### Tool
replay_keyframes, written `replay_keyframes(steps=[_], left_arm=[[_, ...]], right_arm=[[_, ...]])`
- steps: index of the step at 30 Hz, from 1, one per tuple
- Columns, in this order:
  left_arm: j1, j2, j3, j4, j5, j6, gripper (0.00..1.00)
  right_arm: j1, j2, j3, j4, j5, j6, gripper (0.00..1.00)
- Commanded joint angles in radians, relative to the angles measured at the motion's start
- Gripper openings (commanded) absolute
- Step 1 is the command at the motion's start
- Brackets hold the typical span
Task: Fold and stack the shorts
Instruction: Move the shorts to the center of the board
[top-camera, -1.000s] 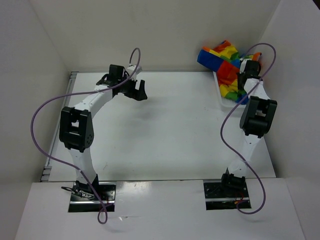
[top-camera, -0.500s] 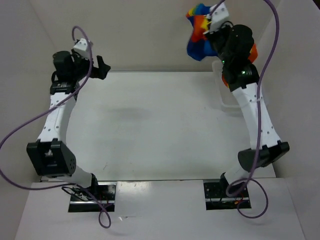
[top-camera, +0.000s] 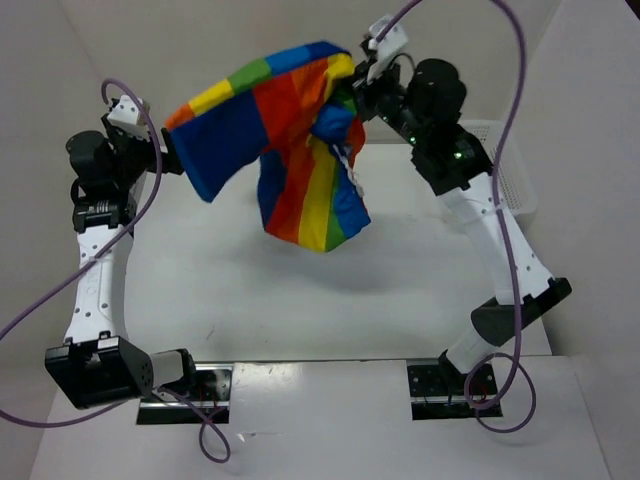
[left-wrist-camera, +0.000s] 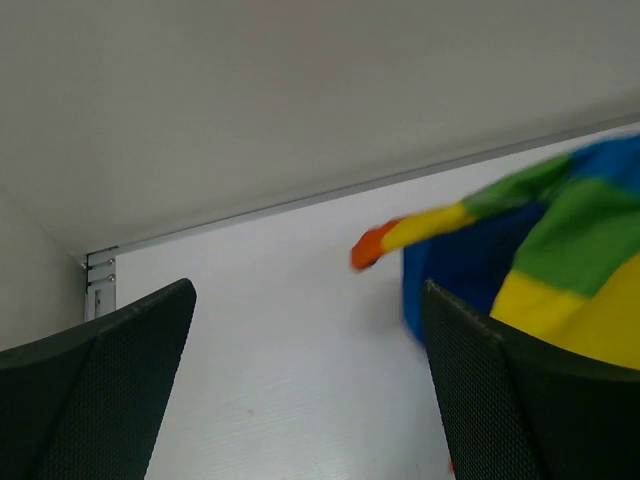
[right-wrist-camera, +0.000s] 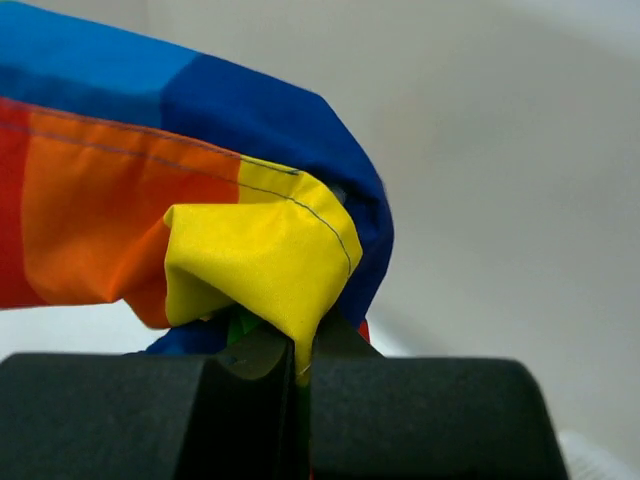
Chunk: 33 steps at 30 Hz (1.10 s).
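While the right gripper (right-wrist-camera: 300, 365) clamps a yellow fold of the soft rainbow-striped cloth shorts (top-camera: 290, 150), they hang spread in the air over the far half of the matte white table (top-camera: 300, 300). Plain white walls (top-camera: 250, 45) box it in; the left gripper (left-wrist-camera: 310, 390) gapes empty at far left.

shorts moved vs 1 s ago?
Yes. The shorts have left the basket at far right and now hang up and left of it, over mid-table, pinched in the right gripper.
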Motion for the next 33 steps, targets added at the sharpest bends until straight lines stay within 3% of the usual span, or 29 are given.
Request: replay_keyframes(steps=[1, 4, 6, 7, 8, 9, 10, 11, 13, 14, 17, 18, 20, 21, 23, 26, 30, 33], left_arm=[[0.014, 0.022, 0.001, 0.002, 0.033, 0.004, 0.99], [0.014, 0.131, 0.046, -0.041, 0.033, 0.004, 0.99], [0.014, 0.264, 0.126, -0.065, 0.024, 0.004, 0.99], [0.014, 0.315, 0.173, -0.116, 0.024, 0.004, 0.99], [0.014, 0.423, 0.285, -0.153, 0.015, 0.004, 0.99], [0.014, 0.471, 0.349, -0.227, 0.002, 0.004, 0.99], [0.014, 0.555, 0.409, -0.262, -0.036, 0.004, 0.99], [0.014, 0.58, 0.5, -0.326, -0.036, 0.004, 0.99], [-0.006, 0.59, 0.524, -0.369, 0.008, 0.004, 0.99], [-0.017, 0.568, 0.489, -0.369, 0.024, 0.004, 0.99], [-0.087, 0.463, 0.319, -0.389, 0.077, 0.004, 0.99], [-0.113, 0.424, 0.246, -0.409, 0.077, 0.004, 0.99], [-0.211, 0.401, 0.187, -0.463, 0.077, 0.004, 0.99], [-0.244, 0.401, 0.164, -0.472, 0.077, 0.004, 0.99], [-0.328, 0.428, 0.119, -0.472, 0.067, 0.004, 0.99], [-0.403, 0.508, 0.119, -0.402, 0.0, 0.004, 0.99], [-0.434, 0.59, 0.158, -0.302, -0.08, 0.004, 0.99], [-0.459, 0.646, 0.167, -0.276, -0.094, 0.004, 0.99]], right_arm=[[0.001, 0.03, -0.173, -0.037, 0.005, 0.158, 0.0], [-0.034, 0.123, -0.23, -0.037, -0.012, 0.294, 0.01], [-0.089, 0.295, -0.148, -0.037, 0.011, 0.406, 0.2], [-0.111, 0.371, -0.087, -0.046, 0.023, 0.444, 0.33], [-0.148, 0.53, 0.078, -0.061, 0.064, 0.495, 0.43], [-0.157, 0.603, 0.171, -0.101, 0.103, 0.495, 0.73], [-0.157, 0.719, 0.349, -0.121, 0.152, 0.441, 0.84], [-0.157, 0.752, 0.409, -0.143, 0.236, 0.419, 0.97], [-0.157, 0.739, 0.393, -0.169, 0.244, 0.405, 0.98], [-0.168, 0.673, 0.347, -0.178, 0.167, 0.387, 0.98], [-0.191, 0.501, 0.073, -0.189, 0.062, 0.351, 0.98], [-0.191, 0.46, -0.092, -0.177, 0.062, 0.336, 0.98], [-0.191, 0.334, -0.262, -0.143, 0.053, 0.276, 0.98], [-0.191, 0.305, -0.408, -0.108, 0.03, 0.276, 0.98], [-0.2, 0.275, -0.538, -0.095, -0.013, 0.296, 0.98], [-0.2, 0.309, -0.609, -0.033, -0.082, 0.334, 0.98], [-0.179, 0.364, -0.618, 0.02, 0.02, 0.366, 0.98], [-0.179, 0.404, -0.618, 0.02, 0.008, 0.366, 0.97]])
